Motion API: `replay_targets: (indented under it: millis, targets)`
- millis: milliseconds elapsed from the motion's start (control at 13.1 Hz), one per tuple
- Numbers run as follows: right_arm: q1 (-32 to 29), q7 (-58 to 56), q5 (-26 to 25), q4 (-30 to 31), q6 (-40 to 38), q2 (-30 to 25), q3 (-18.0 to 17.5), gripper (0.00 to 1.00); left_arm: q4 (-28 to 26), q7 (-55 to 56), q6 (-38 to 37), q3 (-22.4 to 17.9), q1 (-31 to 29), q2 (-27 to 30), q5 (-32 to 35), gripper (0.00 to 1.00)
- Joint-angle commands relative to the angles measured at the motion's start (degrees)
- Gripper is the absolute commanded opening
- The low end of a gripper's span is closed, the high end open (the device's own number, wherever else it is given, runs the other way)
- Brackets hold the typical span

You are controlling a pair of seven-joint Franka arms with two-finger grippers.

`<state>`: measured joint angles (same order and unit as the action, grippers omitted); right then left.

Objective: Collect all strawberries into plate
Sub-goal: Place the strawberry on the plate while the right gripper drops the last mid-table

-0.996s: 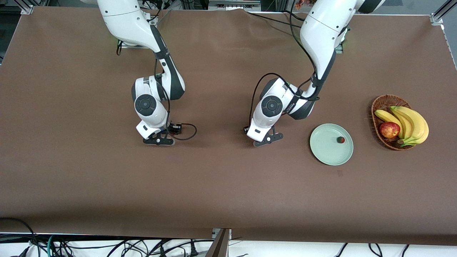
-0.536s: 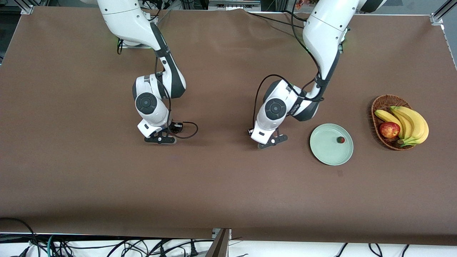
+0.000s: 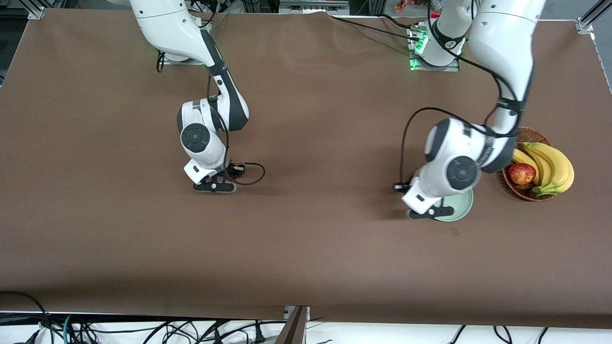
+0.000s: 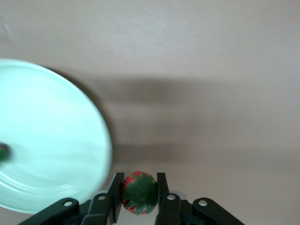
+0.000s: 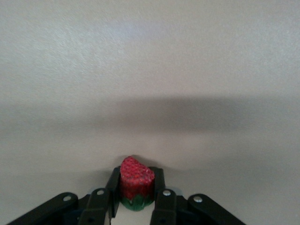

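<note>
My left gripper is shut on a strawberry, whose green leafy top faces the wrist camera. It hangs at the rim of the pale mint-green plate, on the side toward the right arm's end. Another strawberry shows as a dark blur on the plate; the left arm hides it in the front view. My right gripper stays low over the bare brown table, shut on a red strawberry held tip outward.
A brown wicker basket stands beside the plate toward the left arm's end, holding bananas and a red-yellow apple. A black cable loops from the right wrist.
The left arm swung from the table's middle to the plate with its strawberry. The right gripper shut on its strawberry and barely moved.
</note>
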<state>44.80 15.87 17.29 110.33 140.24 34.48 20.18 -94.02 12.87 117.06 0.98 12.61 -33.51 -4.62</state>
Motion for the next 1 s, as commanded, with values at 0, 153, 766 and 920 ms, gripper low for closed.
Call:
replay_targets:
  millis: [0, 153, 766, 920]
  targets:
    - [0.5, 3.3, 2.1, -4.9, -6.7, -2.5, -0.5, 0.09, -1.5, -12.5, -1.4, 0.9, -4.3, 0.5, 0.4, 0.06]
    - [1.3, 7.6, 6.0, -12.2, -11.2, -0.7, -0.6, 0.09, -1.8, -16.5, -1.1, 0.9, -6.0, -0.8, 0.6, 0.07]
    - [5.0, 41.7, 8.9, -38.6, -4.2, 16.8, -11.1, 0.10, -1.6, -17.7, -1.7, 0.8, -6.8, -0.3, 0.6, 1.00]
    - [7.2, 46.5, 8.9, -41.8, 0.9, 20.4, -11.1, 0.15, -1.3, -17.7, -2.0, 0.8, -7.0, 1.9, 0.6, 1.00]
